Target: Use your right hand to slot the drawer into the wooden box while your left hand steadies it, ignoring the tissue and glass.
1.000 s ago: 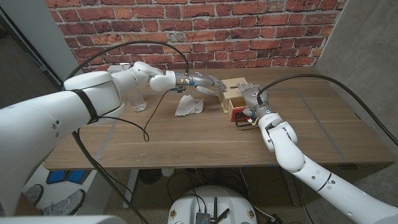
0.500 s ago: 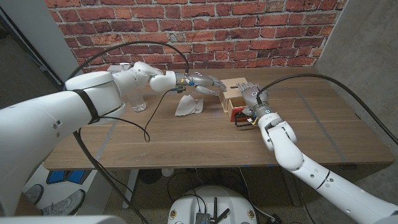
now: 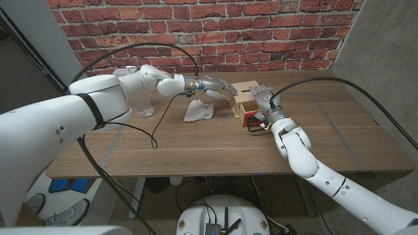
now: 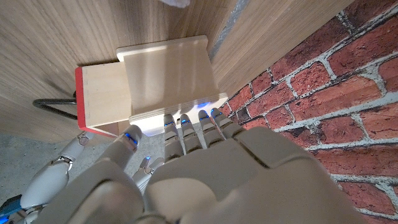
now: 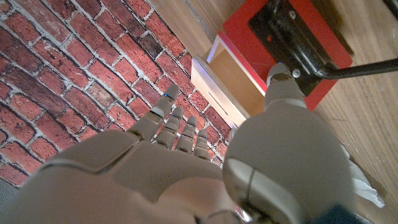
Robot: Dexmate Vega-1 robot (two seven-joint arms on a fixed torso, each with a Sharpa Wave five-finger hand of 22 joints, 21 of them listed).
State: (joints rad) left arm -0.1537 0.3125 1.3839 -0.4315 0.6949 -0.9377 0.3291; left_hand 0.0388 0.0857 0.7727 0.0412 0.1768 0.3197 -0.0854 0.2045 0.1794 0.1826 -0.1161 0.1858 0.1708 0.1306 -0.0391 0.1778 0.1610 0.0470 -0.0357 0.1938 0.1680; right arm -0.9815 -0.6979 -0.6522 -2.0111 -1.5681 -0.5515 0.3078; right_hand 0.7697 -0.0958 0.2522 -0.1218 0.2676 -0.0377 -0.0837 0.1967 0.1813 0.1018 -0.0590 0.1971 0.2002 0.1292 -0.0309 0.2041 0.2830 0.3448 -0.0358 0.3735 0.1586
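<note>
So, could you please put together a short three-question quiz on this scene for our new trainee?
1. True or false: the drawer is already fully inside the wooden box.
2. Which hand rests on the box's top? A) left hand B) right hand C) neither
3. Fill in: the drawer's front panel is coloured ____.

Key: 1 false, since it sticks out partway. 2 A. 3 red.

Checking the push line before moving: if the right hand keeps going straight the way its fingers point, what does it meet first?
Probably the wooden box: the right hand already sits over the red-fronted drawer, fingers aimed at the box and the brick wall beyond. Depth is unclear.
</note>
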